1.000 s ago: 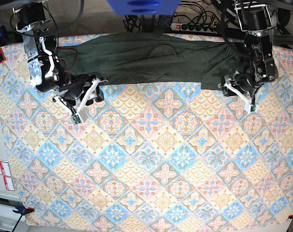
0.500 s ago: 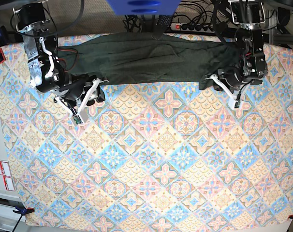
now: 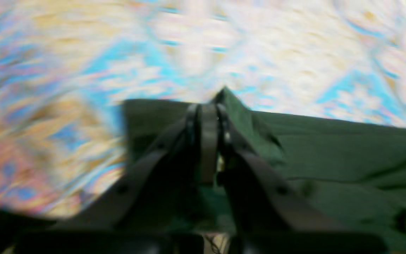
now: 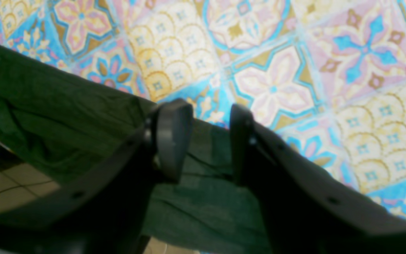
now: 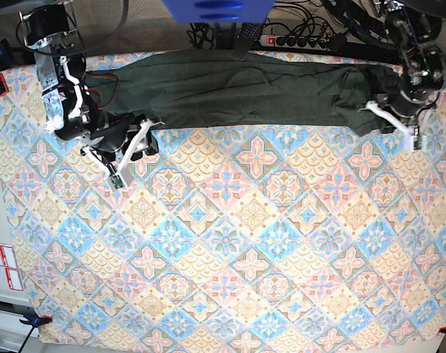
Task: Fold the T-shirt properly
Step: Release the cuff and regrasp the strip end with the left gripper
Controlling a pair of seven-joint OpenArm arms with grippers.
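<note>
The T-shirt [image 5: 230,88] is a dark olive-green garment stretched in a long band along the table's far edge. My left gripper [image 5: 388,118] is at the garment's right end, shut on the T-shirt. In the left wrist view the fingers [image 3: 208,116] press together with a peak of T-shirt [image 3: 330,151] cloth pinched at their tips, all blurred by motion. My right gripper [image 5: 131,147] stands at the garment's left end. In the right wrist view the right gripper [image 4: 208,141] is open, its fingers apart over the T-shirt [image 4: 48,116] edge.
A patterned tablecloth [image 5: 230,243] covers the whole table. Behind the far edge lie a power strip [image 5: 296,42] and cables, with a blue object [image 5: 216,9] above. Clamps [image 5: 33,321] grip the table's left corners. Floor shows past the table edge [image 4: 9,187].
My left gripper shut on the shirt's right end and moved right and toward the far edge, drawing that end out longer. The right arm has stayed still.
</note>
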